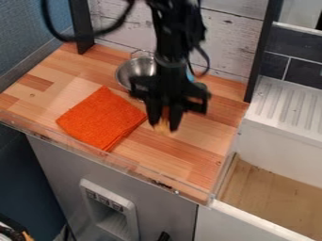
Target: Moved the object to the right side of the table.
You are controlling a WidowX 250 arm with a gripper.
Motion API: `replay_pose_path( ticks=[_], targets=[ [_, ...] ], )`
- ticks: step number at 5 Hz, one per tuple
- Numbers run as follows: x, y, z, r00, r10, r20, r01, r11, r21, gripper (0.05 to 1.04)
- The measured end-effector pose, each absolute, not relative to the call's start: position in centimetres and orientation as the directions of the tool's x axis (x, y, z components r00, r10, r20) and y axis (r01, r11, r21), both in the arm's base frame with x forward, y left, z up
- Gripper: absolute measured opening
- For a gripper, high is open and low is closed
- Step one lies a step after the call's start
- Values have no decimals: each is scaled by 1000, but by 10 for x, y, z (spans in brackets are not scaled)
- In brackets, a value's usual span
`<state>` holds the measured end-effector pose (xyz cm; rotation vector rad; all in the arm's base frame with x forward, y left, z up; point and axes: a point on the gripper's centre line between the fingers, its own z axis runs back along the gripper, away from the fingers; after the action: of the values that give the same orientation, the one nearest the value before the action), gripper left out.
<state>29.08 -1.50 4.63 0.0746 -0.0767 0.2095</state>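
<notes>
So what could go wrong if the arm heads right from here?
The gripper sits close to the orange cloth, so it might snag it. The small tan object at its tip could slip away. Going too far right might drop it into the gap beyond the tabletop's edge.

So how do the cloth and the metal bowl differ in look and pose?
The cloth is orange and square-cornered; the bowl is silvery and round. The cloth lies folded flat, while the bowl stands hollow side up. The cloth lies nearer the front; the bowl is partly behind the arm. Both rest on the wooden counter.
</notes>
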Motion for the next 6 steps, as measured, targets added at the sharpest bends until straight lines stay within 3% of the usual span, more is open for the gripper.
replay_pose_path(
  ticks=[1, 3, 4, 5, 6],
  targets=[
    [287, -40, 30, 989, 135, 54, -140, 985, 100, 325],
    [293, -46, 6, 994, 109, 27, -112, 986, 125, 351],
    [295, -44, 6, 997, 83, 4, -83, 986, 145, 432],
    [291, -46, 7, 998, 69, -12, -67, 985, 160, 742],
    [292, -50, 19, 999, 49, 5, -49, 989, 137, 984]
  ],
)
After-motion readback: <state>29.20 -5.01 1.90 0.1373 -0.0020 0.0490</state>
